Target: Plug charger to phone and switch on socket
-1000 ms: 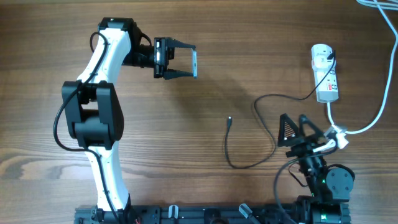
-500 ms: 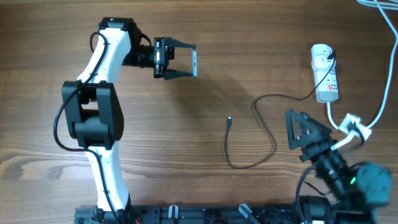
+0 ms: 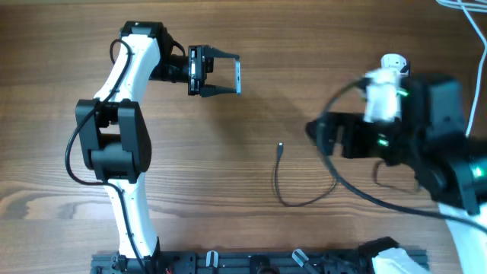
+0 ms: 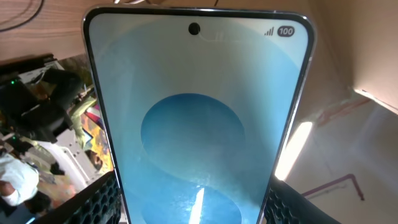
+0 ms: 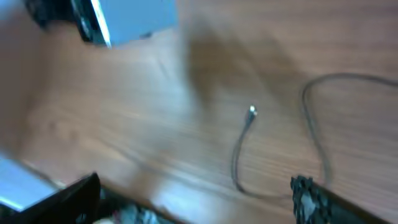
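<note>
left tool [image 3: 217,73] grips phone [image 4: 199,124] | right tool [image 3: 318,137] seemingly wide, blurred | charger [image 3: 279,150] lies loose

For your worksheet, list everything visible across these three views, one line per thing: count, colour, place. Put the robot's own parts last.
phone: one, light blue screen with a black rim, held above the table in the left fingers
charger: one, thin black cable, looped on the table right of centre, its tip lying free
socket: one, white, far right of the table, mostly hidden by the right arm
pale cable: one, blue-white, top right corner
table: one, brown wood, under everything
left arm: one, white and black, left side
left fingers: two, black, closed on the phone
right arm: one, black, blurred, over the socket
right fingers: two, black, wide apart, nothing between them
</note>
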`<control>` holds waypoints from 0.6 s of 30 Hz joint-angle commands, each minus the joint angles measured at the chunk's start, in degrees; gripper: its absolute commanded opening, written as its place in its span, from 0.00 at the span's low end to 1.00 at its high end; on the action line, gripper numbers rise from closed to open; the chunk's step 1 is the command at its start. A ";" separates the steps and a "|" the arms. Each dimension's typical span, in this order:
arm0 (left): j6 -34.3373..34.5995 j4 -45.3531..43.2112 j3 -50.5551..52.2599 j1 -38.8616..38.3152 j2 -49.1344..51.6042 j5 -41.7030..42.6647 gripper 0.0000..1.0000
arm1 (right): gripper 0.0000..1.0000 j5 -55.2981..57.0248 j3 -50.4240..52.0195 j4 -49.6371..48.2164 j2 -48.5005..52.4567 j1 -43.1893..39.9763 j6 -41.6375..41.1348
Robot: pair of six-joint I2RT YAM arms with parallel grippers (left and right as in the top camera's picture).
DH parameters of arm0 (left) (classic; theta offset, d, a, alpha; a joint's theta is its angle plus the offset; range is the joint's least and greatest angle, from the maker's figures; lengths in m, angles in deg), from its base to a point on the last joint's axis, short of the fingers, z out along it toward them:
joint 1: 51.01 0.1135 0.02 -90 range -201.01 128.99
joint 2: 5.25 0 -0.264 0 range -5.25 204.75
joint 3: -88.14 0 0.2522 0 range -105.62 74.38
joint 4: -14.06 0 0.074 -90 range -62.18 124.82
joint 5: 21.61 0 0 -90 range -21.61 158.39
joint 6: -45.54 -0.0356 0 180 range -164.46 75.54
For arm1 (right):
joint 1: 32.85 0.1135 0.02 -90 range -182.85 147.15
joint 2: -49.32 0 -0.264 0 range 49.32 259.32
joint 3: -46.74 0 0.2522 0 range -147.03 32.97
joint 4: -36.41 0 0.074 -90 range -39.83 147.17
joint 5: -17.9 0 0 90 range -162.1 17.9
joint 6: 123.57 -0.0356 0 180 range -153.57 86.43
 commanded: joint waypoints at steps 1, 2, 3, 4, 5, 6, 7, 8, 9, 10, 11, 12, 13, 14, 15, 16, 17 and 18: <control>-0.70 0.11 -1.22 0.26 -2.82 2.58 0.62 | 0.99 19.26 -14.99 8.72 12.74 10.86 -1.66; -0.70 0.11 -1.22 0.26 -2.82 2.58 0.62 | 0.99 21.27 -19.61 10.40 16.68 13.51 -3.13; -0.70 0.11 -1.22 0.26 -2.82 2.58 0.63 | 1.00 21.46 -23.23 10.82 19.65 15.21 -3.63; -0.70 0.11 -1.22 0.26 -2.82 2.58 0.62 | 1.00 21.05 -27.87 11.21 23.50 16.65 -3.61; -0.70 0.11 -1.22 0.26 -2.82 2.58 0.63 | 1.00 20.48 -30.69 11.50 26.14 17.16 -3.69; -0.70 0.11 -1.22 0.26 -2.82 2.58 0.62 | 0.99 17.59 -34.21 11.54 30.12 17.38 -3.67; -0.70 0.11 -1.22 0.26 -2.82 2.58 0.62 | 0.99 14.97 -35.01 9.84 32.13 17.38 -3.54; -0.70 0.11 -1.22 0.26 -2.82 2.58 0.62 | 1.00 13.14 -34.97 7.78 32.96 17.38 -3.61; -0.70 0.11 -1.22 0.26 -2.82 2.58 0.62 | 1.00 9.99 -34.93 3.67 34.25 17.38 -5.25; -0.70 0.11 -1.22 0.24 -2.82 2.56 0.62 | 1.00 7.19 -34.82 0.52 34.56 17.38 -7.67; -0.72 0.11 -1.22 0.24 -2.82 2.38 0.62 | 1.00 6.84 -34.71 -1.95 34.75 17.38 -7.69; -1.01 0.11 -1.22 0.24 -2.82 2.38 0.62 | 1.00 7.58 -34.71 -3.82 35.01 17.38 -7.50; -1.22 0.11 -1.22 0.26 -2.82 2.40 0.62 | 1.00 8.72 -34.71 -4.17 35.23 17.44 -7.39; -1.92 0.11 -1.22 0.26 -2.82 2.40 0.62 | 1.00 10.56 -34.71 -3.74 35.43 17.53 -7.06; -2.03 0.11 -1.22 0.26 -2.82 2.40 0.62 | 1.00 12.85 -34.71 -2.80 35.60 17.77 -6.99; -2.03 0.11 -1.22 0.26 -2.82 2.43 0.62 | 1.00 14.71 -34.71 -1.86 36.11 17.94 -6.99; -2.01 0.13 -1.22 0.26 -2.82 2.56 0.62 | 1.00 15.82 -34.71 -1.03 36.76 17.97 -6.97; -2.01 0.13 -1.22 0.26 -2.82 2.58 0.62 | 1.00 17.27 -34.69 -0.20 37.31 17.94 -7.06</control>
